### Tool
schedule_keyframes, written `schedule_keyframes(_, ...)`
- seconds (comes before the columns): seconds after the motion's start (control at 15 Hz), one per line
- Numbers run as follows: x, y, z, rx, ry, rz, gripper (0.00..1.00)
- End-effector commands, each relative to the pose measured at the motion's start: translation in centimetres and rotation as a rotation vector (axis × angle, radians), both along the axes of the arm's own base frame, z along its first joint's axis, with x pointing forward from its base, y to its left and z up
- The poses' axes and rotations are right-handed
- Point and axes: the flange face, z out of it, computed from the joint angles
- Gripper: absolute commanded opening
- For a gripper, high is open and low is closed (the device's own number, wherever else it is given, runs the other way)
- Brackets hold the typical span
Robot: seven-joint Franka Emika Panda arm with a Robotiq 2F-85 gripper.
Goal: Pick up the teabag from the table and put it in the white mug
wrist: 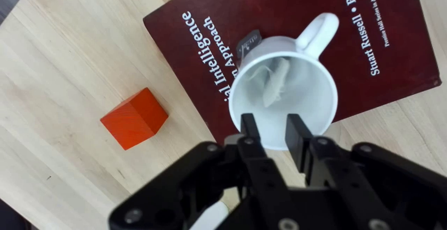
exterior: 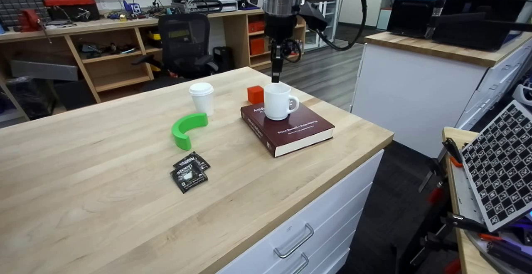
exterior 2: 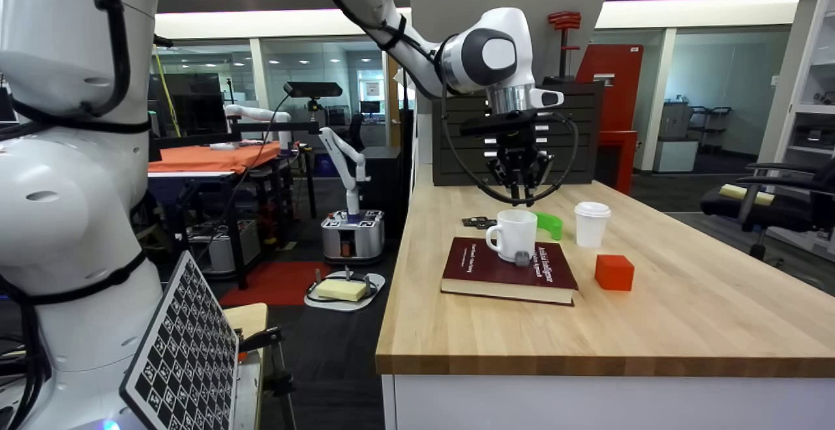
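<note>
Only the wrist view showed the soft whitish teabag (wrist: pixel 276 83) inside the squat white mug (wrist: pixel 309 90); the black two-fingered gripper (wrist: pixel 270 118) hung spread above. A maroon book (exterior: pixel 306 125) bore the mug on the light-wood table (exterior: pixel 124 199); a black mesh chair (exterior: pixel 186 41) stood beyond.

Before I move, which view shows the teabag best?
Wrist view: looking into the white mug, it shows the teabag pouch. Both exterior views hide the pouch; in an exterior view, only the grey tag shows.

Bright, even light, soft shadows on the table (exterior: pixel 104 207)
</note>
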Motion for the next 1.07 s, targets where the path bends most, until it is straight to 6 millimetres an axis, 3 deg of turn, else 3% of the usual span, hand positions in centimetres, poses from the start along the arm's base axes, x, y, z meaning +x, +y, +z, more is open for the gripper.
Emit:
schedule_keyframes(0.0, 0.04, 0.00, 0.13, 0.000, 0.000, -0.001, 0.34)
schedule_keyframes(0.2, 0.06, 0.00, 0.21, 0.000, -0.002, -0.001, 0.53)
schedule_keyframes(1.0, 0.07, -0.01, 0.22, 0.000, -0.002, -0.001, 0.54)
